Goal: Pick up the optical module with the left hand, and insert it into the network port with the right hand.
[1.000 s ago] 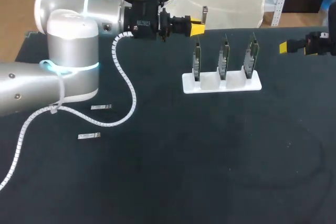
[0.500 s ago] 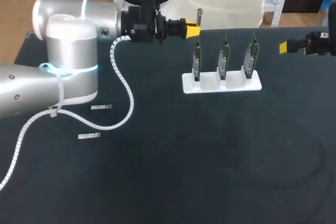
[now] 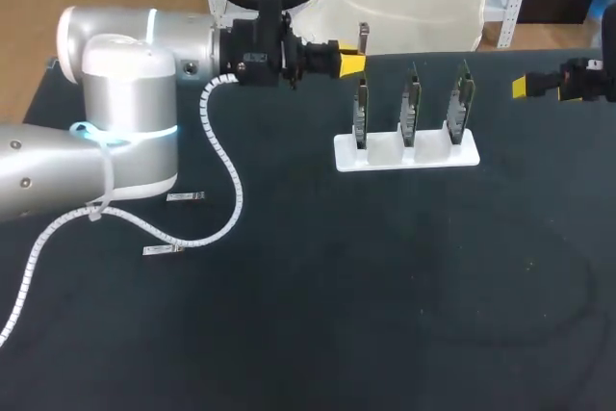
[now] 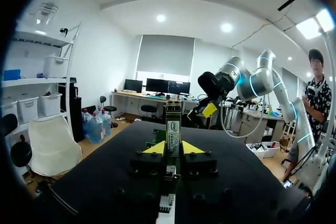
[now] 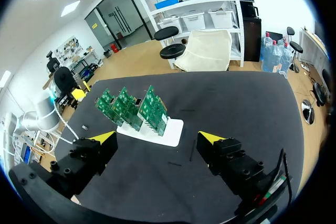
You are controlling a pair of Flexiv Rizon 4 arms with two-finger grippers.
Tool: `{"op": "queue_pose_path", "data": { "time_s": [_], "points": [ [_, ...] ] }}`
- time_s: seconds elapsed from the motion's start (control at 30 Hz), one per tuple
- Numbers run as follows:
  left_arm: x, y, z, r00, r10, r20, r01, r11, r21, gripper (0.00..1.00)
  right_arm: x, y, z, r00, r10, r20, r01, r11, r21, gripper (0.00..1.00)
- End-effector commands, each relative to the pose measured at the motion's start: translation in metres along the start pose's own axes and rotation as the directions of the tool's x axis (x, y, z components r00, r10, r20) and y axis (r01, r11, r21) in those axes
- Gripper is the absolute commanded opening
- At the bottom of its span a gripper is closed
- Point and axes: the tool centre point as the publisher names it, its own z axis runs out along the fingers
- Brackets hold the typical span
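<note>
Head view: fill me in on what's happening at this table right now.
The left gripper is shut on a module, holding it off the table near the white stand of three circuit boards. The right gripper hangs open and empty, apart from the stand; no handover yet. Beside the left arm lie two more modules.
</note>
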Motion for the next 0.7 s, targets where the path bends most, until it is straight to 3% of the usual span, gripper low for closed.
{"op": "queue_pose_path", "data": {
  "time_s": [0.03,0.7],
  "points": [
    [0.0004,-0.005,0.0006,1.0,0.008,0.007,-0.008,1.0,-0.007,0.0,0.0,0.0,0.0,1.0,0.0,0.0,0.0,1.0,0.0,1.0],
    [0.0032,-0.0099,0.0066,1.0,-0.016,0.009,0.016,1.0,0.001,0.0,0.0,0.0,0.0,1.0,0.0,0.0,0.0,1.0,0.0,1.0]
  ]
}}
